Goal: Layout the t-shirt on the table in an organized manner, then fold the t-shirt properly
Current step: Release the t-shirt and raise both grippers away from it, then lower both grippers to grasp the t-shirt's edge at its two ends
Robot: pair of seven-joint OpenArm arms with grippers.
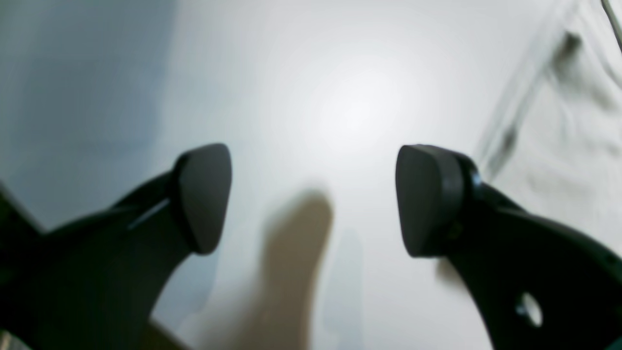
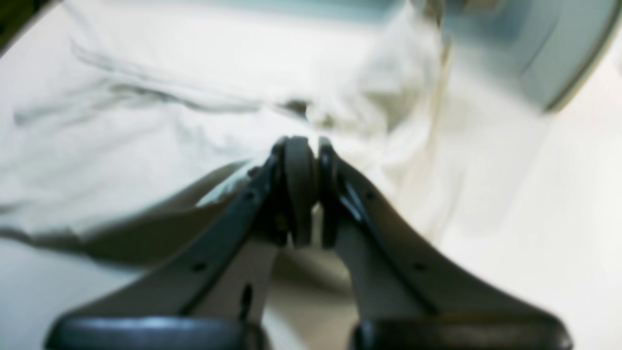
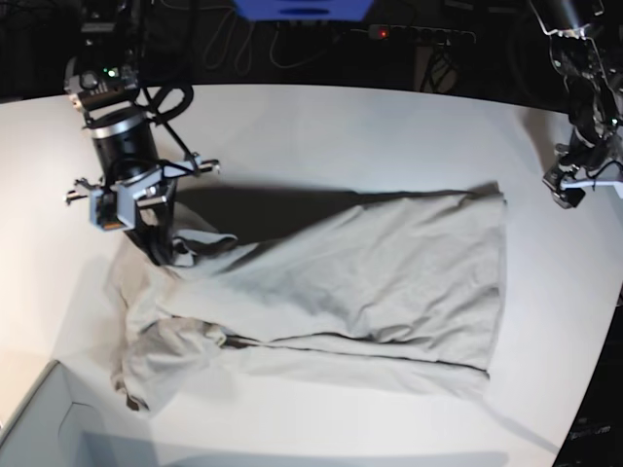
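Currently the right gripper (image 2: 308,189) is closed on the t-shirt (image 3: 341,282), pinching a raised fold near the collar end, probably to pull the bunched cloth straight. The left gripper (image 1: 313,199) hangs wide open and empty above the table (image 3: 321,126), just beside the hem. A pale box corner (image 3: 44,428) shows no visible contents.

T-shirt (image 3: 331,282) rumpled on table (image 3: 321,122).

Beige-grey t-shirt (image 3: 331,282) rumpled, spread on white table (image 3: 321,126).
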